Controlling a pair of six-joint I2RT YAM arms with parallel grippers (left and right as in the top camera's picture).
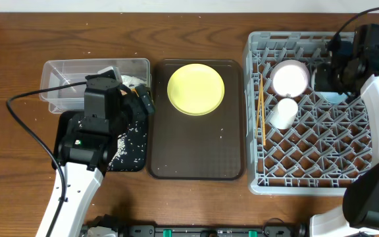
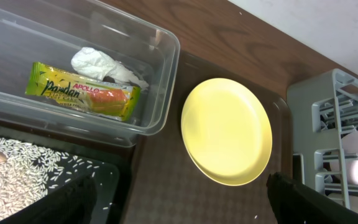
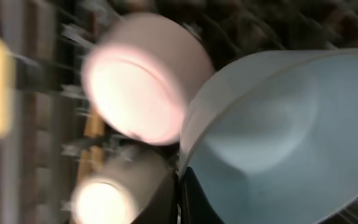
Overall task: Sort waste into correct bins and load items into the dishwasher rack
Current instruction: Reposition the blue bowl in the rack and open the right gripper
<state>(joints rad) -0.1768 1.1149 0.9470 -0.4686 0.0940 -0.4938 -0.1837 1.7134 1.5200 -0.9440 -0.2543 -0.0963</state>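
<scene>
The brown tray (image 1: 196, 151) lies in the middle of the worktop (image 1: 110, 33). On the tray's far half sits the yellow-green plate (image 1: 195, 89), flat and right way up.

Just left of the tray's far corner stands the clear tub (image 1: 64, 72), holding the snack wrapper (image 2: 82, 92) with the crumpled tissue (image 2: 101, 65) just behind it. Nearer along the tray's left edge is the black tray (image 1: 133, 148), strewn with rice scraps (image 2: 17, 180).

The left gripper (image 2: 180, 186) hangs above the brown tray's left edge. Its jaws are spread wide with nothing between them.

To the right of the brown tray is the dishwasher rack (image 1: 308, 158). The chopsticks (image 1: 262, 108) lie along the side of the rack closest to the tray. Just beyond them, further from the tray, the white bowl (image 1: 290, 77) lies among the pegs with the white cup (image 1: 283, 113) just beside it.

The right gripper (image 3: 179, 196) is over the rack's far right part, well away from the tray. Its jaws are pressed together. The wrist view is smeared, but they seem to pinch the rim of the light blue bowl (image 3: 291, 124), which is tipped up just beside the white bowl
</scene>
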